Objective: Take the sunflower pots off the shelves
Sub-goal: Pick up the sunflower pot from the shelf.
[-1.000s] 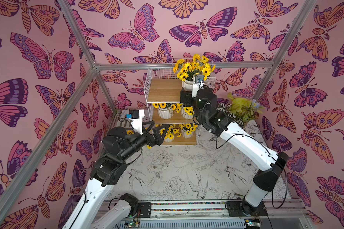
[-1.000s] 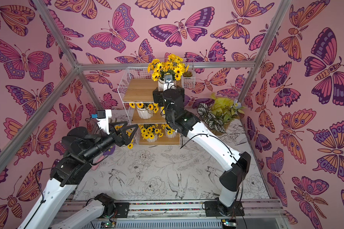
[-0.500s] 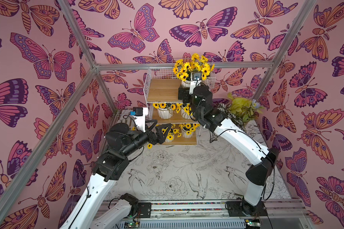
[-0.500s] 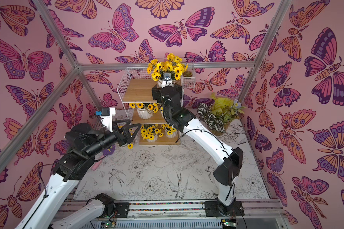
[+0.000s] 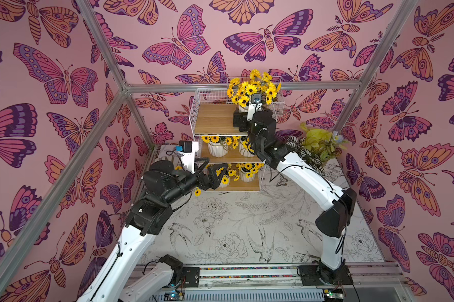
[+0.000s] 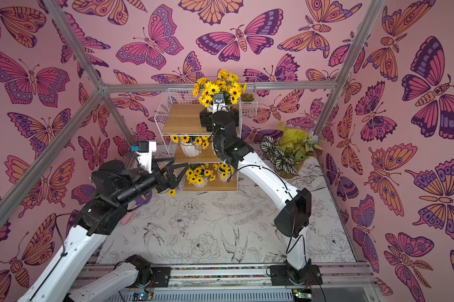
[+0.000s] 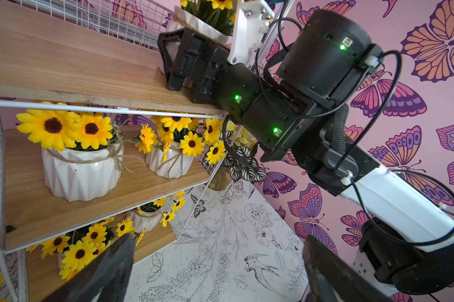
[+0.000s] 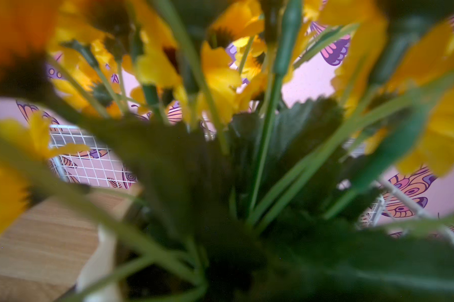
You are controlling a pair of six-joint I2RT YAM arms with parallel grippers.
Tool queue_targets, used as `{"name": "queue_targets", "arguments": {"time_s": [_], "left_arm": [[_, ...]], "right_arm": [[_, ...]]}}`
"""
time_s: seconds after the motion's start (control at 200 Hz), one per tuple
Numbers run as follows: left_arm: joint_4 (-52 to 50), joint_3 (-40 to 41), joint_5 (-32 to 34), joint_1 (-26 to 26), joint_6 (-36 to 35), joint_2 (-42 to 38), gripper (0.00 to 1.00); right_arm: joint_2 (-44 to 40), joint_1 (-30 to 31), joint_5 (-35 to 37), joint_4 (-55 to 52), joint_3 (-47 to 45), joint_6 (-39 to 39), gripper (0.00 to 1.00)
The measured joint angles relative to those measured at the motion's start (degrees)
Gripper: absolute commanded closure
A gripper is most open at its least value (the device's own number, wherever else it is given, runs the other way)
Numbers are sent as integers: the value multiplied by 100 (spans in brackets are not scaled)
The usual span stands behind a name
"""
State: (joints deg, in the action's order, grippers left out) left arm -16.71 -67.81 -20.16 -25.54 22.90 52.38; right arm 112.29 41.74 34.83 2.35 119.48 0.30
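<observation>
The right claw [image 5: 241, 115], jaws spread wide, straddles the upright sunflower pot [image 5: 249, 87] on the top board of the shelves [image 5: 212, 123].

Left arm [image 5: 168, 183], right arm [image 5: 307, 172] outstretched, jaws wide.

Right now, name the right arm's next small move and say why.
Probably close the right jaws on the top-shelf sunflower pot. They stand wide open at its base on the top board, one finger beside the white pot, and the right wrist view is filled with its blooms. Whether the pot sits fully between them is hidden.
</observation>
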Motion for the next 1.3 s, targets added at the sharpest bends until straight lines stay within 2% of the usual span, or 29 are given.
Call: {"name": "queue_targets", "arguments": {"time_s": [0.11, 0.18, 0.275, 0.396, 0.566, 0.866, 1.302], "left_arm": [[-7, 13, 2, 0, -24, 20, 0], [-4, 22, 4, 2, -39, 26, 0], [-4, 37, 7, 2, -50, 24, 0], [0, 96, 44, 0, -63, 24, 0], [-4, 216, 133, 0, -94, 17, 0], [31, 323, 304, 0, -125, -92, 0], [35, 326, 306, 0, -146, -179, 0]], "right_arm": [[42, -31, -70, 103, 15, -35, 7], [44, -42, -111, 133, 13, -52, 16], [48, -50, -181, 153, 9, -76, 36], [50, -50, -297, 160, 2, -79, 44], [24, -61, -603, 267, -83, -116, 48], [-367, -13, -1255, 79, -448, -120, 48], [-2524, 564, -1644, -516, -2446, -365, 49]]}}
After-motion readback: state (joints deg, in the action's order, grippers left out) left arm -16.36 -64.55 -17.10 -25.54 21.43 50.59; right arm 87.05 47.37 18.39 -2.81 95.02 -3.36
